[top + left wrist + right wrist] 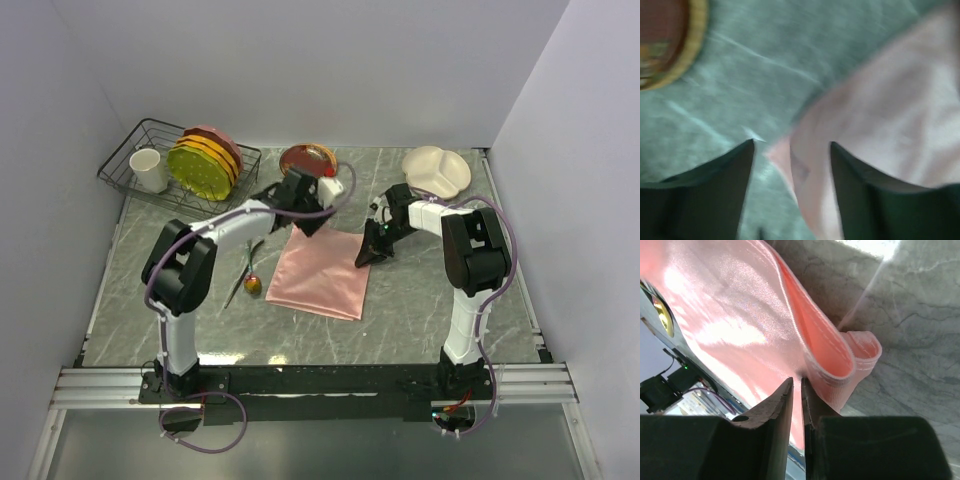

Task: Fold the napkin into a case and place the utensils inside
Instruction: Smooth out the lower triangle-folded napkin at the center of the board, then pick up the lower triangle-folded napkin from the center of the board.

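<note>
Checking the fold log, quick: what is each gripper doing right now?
Left gripper: open, jaws moving well above a corner of the napkin.
Right gripper: shut on the napkin's folded edge.

No legible text, label, brand or number on anything

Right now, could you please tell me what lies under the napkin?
At the napkin edge pinched up by the right claw, only table shows beneath. The utensils lie beside it, not under. Its flat middle hides whatever is below.
</note>
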Tool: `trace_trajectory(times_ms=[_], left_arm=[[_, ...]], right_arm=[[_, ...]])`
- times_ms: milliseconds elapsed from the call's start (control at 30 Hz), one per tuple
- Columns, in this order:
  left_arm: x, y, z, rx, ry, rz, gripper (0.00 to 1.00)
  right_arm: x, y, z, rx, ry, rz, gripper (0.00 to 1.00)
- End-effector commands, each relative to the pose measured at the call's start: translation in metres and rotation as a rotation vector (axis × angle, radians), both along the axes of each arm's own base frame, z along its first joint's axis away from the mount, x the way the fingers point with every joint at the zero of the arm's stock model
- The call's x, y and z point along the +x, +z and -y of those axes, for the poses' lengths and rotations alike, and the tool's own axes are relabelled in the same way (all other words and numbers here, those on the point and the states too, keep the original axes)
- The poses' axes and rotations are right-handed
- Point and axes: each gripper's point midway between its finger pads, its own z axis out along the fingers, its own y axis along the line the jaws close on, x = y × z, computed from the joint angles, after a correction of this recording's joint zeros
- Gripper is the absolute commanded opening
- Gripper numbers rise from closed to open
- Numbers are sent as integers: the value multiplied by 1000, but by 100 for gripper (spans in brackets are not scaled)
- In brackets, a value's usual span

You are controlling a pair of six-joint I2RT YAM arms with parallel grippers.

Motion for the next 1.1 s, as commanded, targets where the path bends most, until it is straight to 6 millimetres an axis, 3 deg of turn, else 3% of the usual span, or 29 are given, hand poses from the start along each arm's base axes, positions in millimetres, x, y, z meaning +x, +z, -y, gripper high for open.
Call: trace_trajectory(times_ms=[0, 100, 200, 233, 267, 333, 500, 600, 733, 867, 967, 1067], left_arm=[[55, 29, -33, -107, 222, 31, 73], [46, 37, -39, -176, 163, -29, 71], [11, 31, -34, -192, 11, -106, 66], [-12, 19, -33, -193, -45, -182, 65], [-23, 19, -33, -199, -78, -202, 60], [-46, 0, -37, -161, -127, -266, 56], [-82, -26, -39, -104, -192, -342, 43], [-113, -44, -38, -39, -245, -393, 39], [-147, -57, -36, 6, -283, -451, 33], [-161, -63, -39, 33, -291, -458, 30], [-156, -70, -45, 65, -278, -445, 31], [-143, -57, -38, 13, -267, -429, 36]], right_arm=[[5, -11, 10, -88, 58, 63, 22], [11, -1, 8, -76, 86, 97, 25], [13, 15, 2, -31, 123, 129, 29], [15, 23, 0, -17, 133, 150, 31], [14, 28, -1, -9, 146, 163, 33], [14, 39, -3, 17, 156, 180, 34], [16, 51, 3, 25, 165, 204, 36], [21, 51, 10, 16, 163, 210, 36], [45, 57, 31, 0, 145, 249, 40], [58, 60, 51, -17, 153, 273, 50], [70, 58, 57, -30, 176, 298, 56], [81, 54, 56, -26, 197, 304, 60]])
